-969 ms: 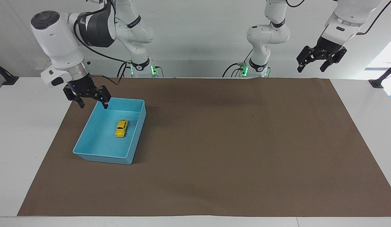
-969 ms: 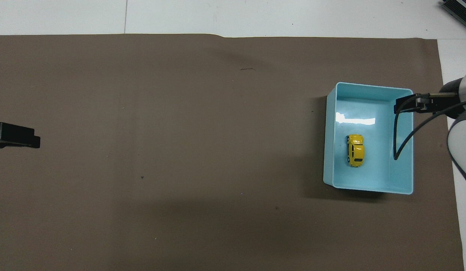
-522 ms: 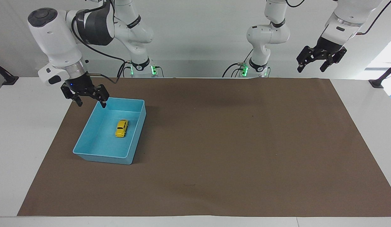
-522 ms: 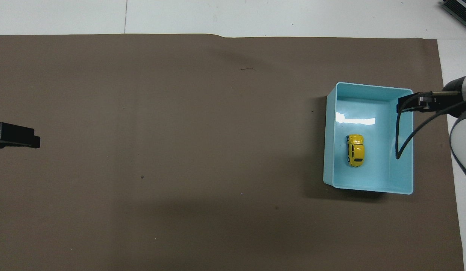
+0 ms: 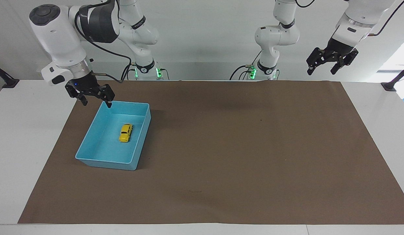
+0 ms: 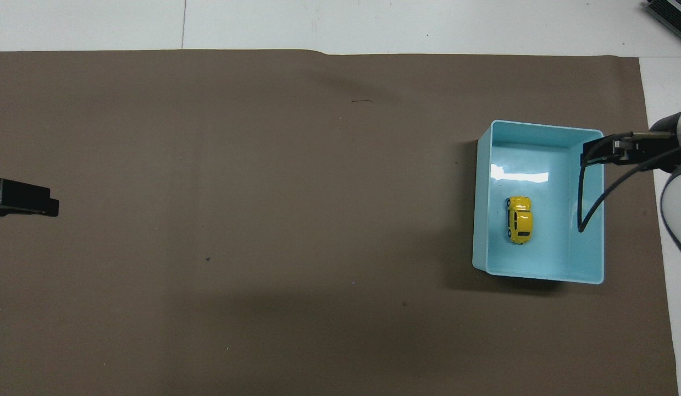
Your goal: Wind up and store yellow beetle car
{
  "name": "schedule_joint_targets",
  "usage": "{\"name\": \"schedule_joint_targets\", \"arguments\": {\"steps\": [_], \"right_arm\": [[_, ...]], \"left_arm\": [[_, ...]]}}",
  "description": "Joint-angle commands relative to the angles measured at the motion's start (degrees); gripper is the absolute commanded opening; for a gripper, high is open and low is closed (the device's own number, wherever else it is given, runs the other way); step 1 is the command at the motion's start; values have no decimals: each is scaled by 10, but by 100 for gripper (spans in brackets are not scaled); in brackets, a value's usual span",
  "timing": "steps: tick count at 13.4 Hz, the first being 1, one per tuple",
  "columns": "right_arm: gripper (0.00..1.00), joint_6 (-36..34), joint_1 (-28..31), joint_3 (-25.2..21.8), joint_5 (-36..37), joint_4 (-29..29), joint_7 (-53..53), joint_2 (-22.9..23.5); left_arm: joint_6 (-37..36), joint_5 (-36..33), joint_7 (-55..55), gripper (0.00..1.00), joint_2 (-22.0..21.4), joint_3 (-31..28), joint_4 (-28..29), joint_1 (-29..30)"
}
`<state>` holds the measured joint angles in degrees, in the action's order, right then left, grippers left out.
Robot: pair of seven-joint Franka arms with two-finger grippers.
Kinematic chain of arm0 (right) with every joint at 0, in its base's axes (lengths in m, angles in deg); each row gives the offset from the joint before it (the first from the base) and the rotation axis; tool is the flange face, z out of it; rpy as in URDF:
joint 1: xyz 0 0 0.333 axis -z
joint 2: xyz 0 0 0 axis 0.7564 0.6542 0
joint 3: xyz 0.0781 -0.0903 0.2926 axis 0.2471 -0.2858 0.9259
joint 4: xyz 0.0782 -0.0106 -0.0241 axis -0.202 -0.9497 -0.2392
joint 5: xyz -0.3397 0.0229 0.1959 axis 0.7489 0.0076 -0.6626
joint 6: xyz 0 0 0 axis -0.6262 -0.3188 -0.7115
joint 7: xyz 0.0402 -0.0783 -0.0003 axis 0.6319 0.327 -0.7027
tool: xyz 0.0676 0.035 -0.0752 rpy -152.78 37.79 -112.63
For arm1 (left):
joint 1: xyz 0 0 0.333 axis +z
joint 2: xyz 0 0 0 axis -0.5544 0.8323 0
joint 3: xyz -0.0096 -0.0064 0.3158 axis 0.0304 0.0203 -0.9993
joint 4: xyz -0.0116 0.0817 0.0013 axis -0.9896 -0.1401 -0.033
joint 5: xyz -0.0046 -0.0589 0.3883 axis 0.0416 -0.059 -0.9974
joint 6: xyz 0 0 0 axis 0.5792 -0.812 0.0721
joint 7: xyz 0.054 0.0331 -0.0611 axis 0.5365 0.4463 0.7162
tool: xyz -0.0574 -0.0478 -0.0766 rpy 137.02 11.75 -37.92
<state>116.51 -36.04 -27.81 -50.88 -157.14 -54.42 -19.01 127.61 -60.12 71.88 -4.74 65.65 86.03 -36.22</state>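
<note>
A: Inside the light blue bin (image 5: 91, 156), about mid-floor, sits the yellow beetle car (image 5: 126, 133), on its wheels and touching none of the walls. Its long axis runs along the bin's long sides. The bin lies on the brown mat (image 5: 241, 153) at the right arm's end of the table.

B: And the pincers?

A: Right gripper (image 5: 94, 101) hangs in the air over the bin's corner nearest the robots, fingers spread wide, holding nothing. Left gripper (image 5: 322, 69) is up high over the mat's edge at its own end, also wide and empty; that arm waits.

B: So the car reads as stored already?

A: By where it lies, yes. Whether it has been wound I cannot tell from here. I would judge the step in hand to be clearing away from the bin.

B: How to do that well?

A: Go straight up before going sideways, so that a fingertip does not catch the rim and drag the bin. Watch the black cable (image 6: 585, 198) looping over the bin's side wall in the overhead view; a snag there could jolt the bin and roll the car. Leave the fingers spread and bring nothing back down into the bin.
</note>
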Motion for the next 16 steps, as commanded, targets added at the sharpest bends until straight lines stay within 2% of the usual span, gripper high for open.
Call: {"name": "schedule_joint_targets", "arguments": {"steps": [1, 5, 16], "right_arm": [[100, -45, 4, 6, 5, 35, 15, 5], [100, -94, 4, 5, 0, 72, 15, 15], [100, -75, 3, 5, -8, 59, 17, 9]], "left_arm": [[-3, 9, -7, 100, -9, 3, 7, 9], [-3, 9, -7, 100, -9, 3, 7, 9], [-3, 9, -7, 100, -9, 3, 7, 9]]}}
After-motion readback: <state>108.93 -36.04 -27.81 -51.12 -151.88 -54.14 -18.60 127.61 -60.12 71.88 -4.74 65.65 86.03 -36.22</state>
